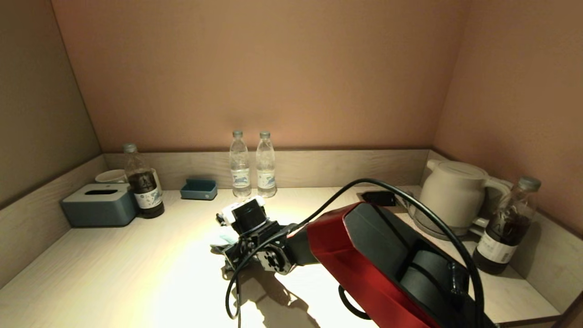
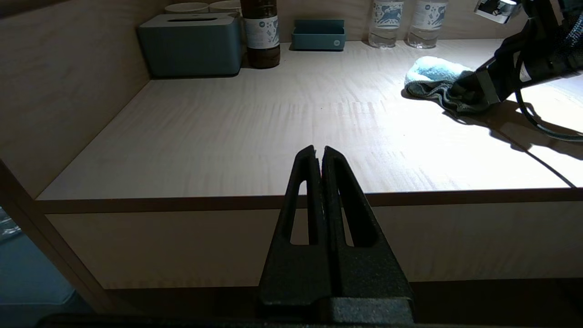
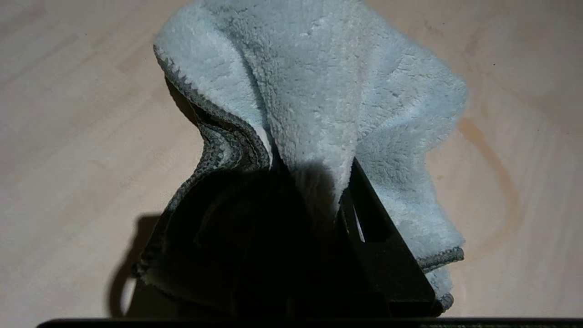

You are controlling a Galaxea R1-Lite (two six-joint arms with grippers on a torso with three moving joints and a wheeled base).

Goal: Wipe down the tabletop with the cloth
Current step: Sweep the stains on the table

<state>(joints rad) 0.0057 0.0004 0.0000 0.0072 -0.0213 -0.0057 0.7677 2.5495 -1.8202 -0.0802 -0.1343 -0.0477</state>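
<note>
The right arm reaches forward and down over the tabletop (image 1: 114, 269), its right gripper (image 3: 314, 182) clamped on the cloth (image 3: 328, 91), which lies bunched on the wood in front of the two water bottles (image 1: 253, 165). The left gripper (image 2: 322, 152) hangs off the counter's front edge, fingers pressed together.

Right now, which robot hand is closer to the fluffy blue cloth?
The right one. The right hand is shut on the cloth, in the middle of the tabletop. The left hand is shut and empty, back at the front edge, far from it.
</note>
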